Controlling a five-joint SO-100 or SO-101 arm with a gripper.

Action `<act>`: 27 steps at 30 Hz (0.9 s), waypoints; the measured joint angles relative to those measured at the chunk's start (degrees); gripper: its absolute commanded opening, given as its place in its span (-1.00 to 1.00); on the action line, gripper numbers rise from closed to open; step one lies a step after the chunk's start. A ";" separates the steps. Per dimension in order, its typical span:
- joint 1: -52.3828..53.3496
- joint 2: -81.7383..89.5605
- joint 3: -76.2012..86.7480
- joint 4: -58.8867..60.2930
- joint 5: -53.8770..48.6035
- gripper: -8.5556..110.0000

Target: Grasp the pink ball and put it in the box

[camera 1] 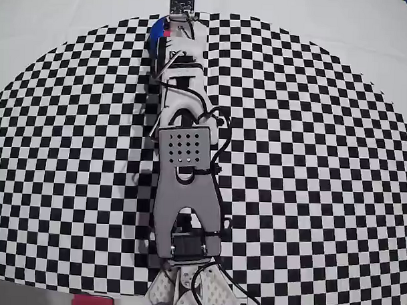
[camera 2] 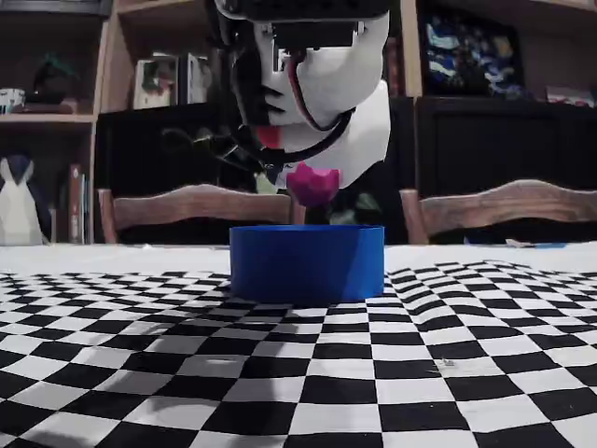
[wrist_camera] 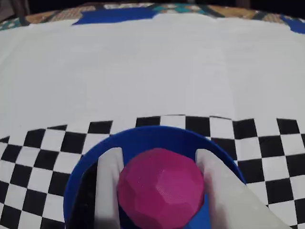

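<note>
The pink ball (wrist_camera: 160,188) is seen pinched between the two pale fingers (wrist_camera: 108,188) of the end effector (wrist_camera: 159,191), and is held directly above the box (wrist_camera: 143,138), the round blue container. In the wrist view the blue rim curves round from 9 o'clock over 12 o'clock to 3 o'clock of the ball, with blue floor visible below the ball at 5 o'clock; the ball is thus framed by the container rather than lying beside it. In the fixed view the pink ball (camera 2: 312,184) is shown hanging clear of the box (camera 2: 307,262), straight up at 12 o'clock from its opening, near the middle of the wall's span and apart from the rim.

The coming move is judged to turn on this vertical relation: the drop lies at 6 o'clock from the ball in the fixed view, and little sideways correction appears to be needed before the fingers are spread. Being a sphere, the ball has no long axis to be aligned.

In the overhead view both ball and end effector are hidden beneath the arm (camera 1: 183,158), which is stretched toward 12 o'clock across the checkered worktop (camera 1: 309,196); only a sliver of the box (camera 1: 154,36) is seen beside it.
</note>
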 measured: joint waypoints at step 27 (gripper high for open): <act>0.35 -1.49 -1.49 0.70 0.00 -0.85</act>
